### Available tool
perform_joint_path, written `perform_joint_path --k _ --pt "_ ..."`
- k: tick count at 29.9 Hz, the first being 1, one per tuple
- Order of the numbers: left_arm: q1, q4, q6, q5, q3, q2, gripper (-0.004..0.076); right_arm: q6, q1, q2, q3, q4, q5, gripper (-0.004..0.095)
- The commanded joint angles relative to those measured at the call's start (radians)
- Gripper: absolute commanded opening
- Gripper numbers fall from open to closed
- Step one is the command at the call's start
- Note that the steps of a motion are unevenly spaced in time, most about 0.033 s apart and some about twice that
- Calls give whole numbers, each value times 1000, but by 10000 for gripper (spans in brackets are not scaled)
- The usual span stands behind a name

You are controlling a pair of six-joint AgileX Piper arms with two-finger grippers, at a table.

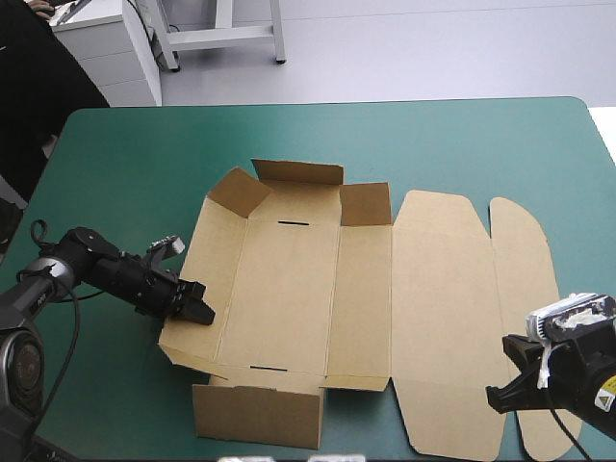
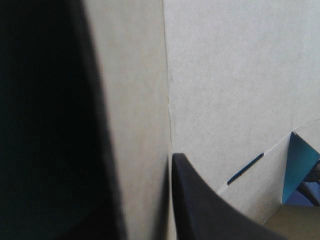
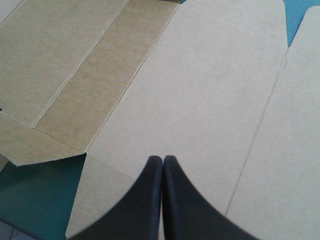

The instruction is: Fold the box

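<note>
Left claw point(image 1: 197, 306) is closing on the part-raised side wall point(image 1: 200, 255) of the brown box point(image 1: 361, 289), the board between its black fingers point(image 2: 210, 210). Just ahead, the floor panel point(image 1: 284, 289) is lying flat on the teal-green cover point(image 1: 135, 144), with the lid point(image 1: 443, 308) spreading beyond. Right claw point(image 1: 502, 390), clenched and empty, is hovering over the lid's corner, well apart. With nothing pinning the sheet, pushing the wall is likely risking a sideways slide, or the wall springing back.
</note>
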Motion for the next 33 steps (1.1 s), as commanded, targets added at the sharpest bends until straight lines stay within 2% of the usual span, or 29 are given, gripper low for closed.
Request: perform_joint_path --k 1,10,17,25,30,33 --pt "-7 -46 -8 35 -20 -34 0 -8 -4 7 -24 13 -46 -14" --pt "-9 -66 61 34 -51 -34 -8 -7 -4 7 -24 -34 -63 -14" --pt "-39 -45 57 65 -242 -84 -8 -7 -4 7 -27 -59 -84 -14" --pt "-278 437 -95 103 -685 -101 -8 12 -4 7 -27 -73 -127 -14" --pt "-485 708 -95 28 -842 -101 -8 12 -4 7 -27 -74 -145 -14" --pt "-589 821 -95 -34 -857 -101 -8 12 -4 7 -27 -74 -145 -14"
